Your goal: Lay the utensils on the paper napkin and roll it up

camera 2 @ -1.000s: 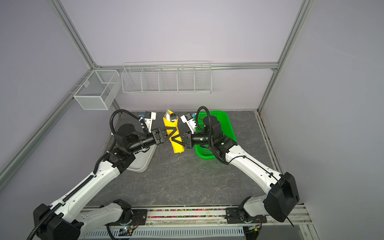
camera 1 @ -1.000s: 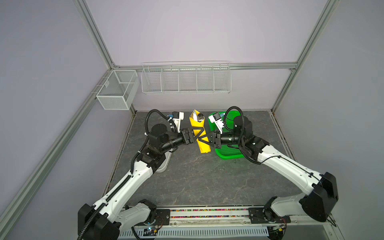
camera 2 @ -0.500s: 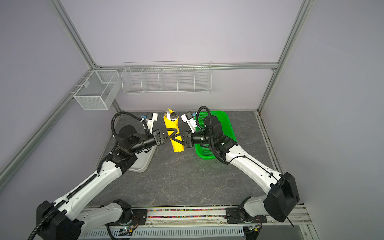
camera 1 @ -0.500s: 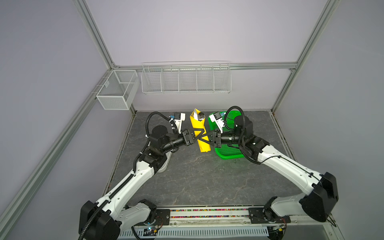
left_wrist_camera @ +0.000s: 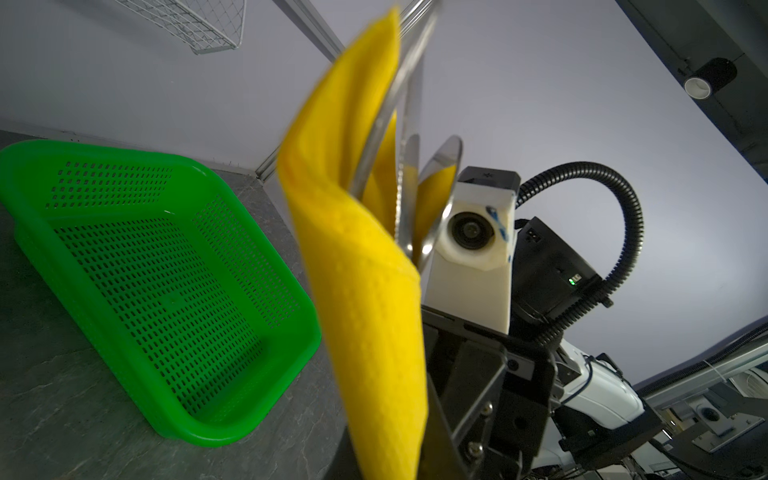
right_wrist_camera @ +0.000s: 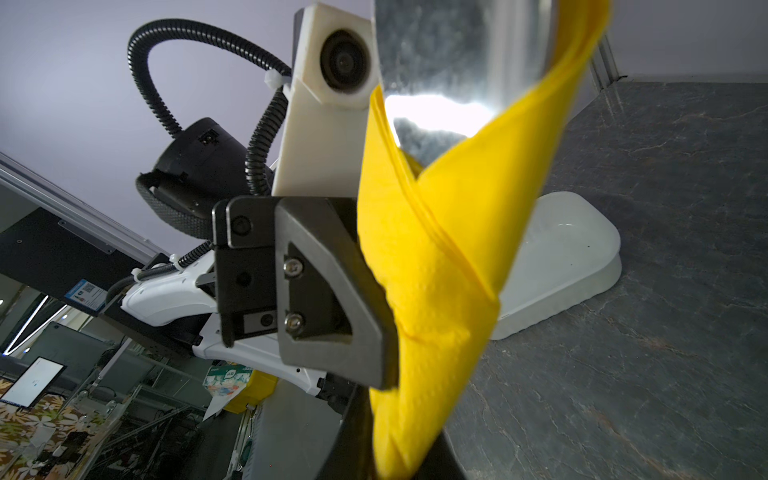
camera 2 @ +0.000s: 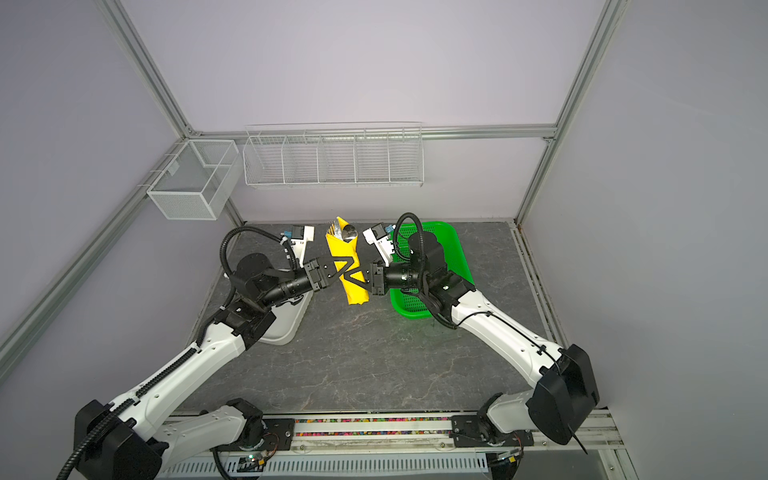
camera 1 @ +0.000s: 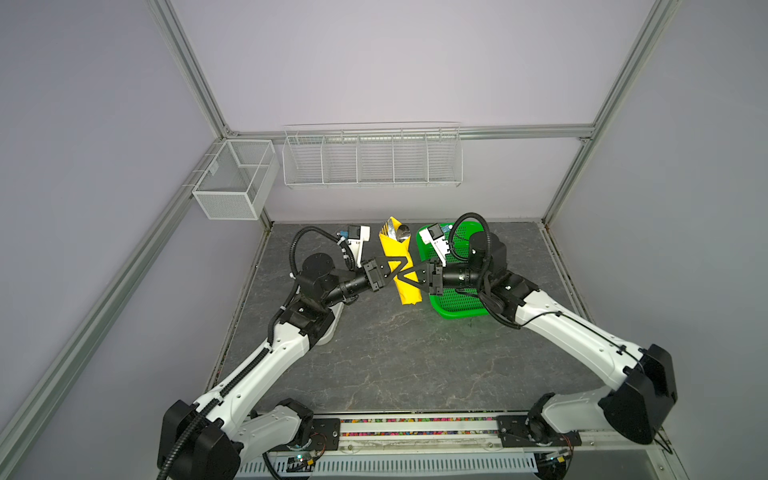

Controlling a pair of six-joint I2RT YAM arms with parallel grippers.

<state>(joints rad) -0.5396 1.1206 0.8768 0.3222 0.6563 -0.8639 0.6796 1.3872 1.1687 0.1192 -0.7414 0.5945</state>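
Note:
The yellow paper napkin [camera 1: 399,253] [camera 2: 348,257] is rolled round the silver utensils [camera 1: 402,231] [camera 2: 348,230] and hangs tilted above the table, between the two arms. A spoon bowl and other metal tips stick out of its far end [left_wrist_camera: 409,166] [right_wrist_camera: 449,62]. My left gripper [camera 1: 400,268] [camera 2: 347,268] [left_wrist_camera: 390,457] is shut on the roll's middle from the left. My right gripper [camera 1: 405,279] [camera 2: 353,281] [right_wrist_camera: 399,457] is shut on it from the right, just below. The handles are hidden inside the napkin [left_wrist_camera: 365,291] [right_wrist_camera: 436,270].
A green perforated basket [camera 1: 457,309] [camera 2: 453,249] [left_wrist_camera: 166,282] lies under the right arm. A white oblong tray [camera 2: 286,328] [right_wrist_camera: 569,257] lies under the left arm. Two wire baskets [camera 1: 372,158] [camera 1: 232,183] hang on the back wall and the left rail.
My left gripper stood open around the roll a second ago and has closed onto it. The right gripper has kept its grip and the roll has barely moved.

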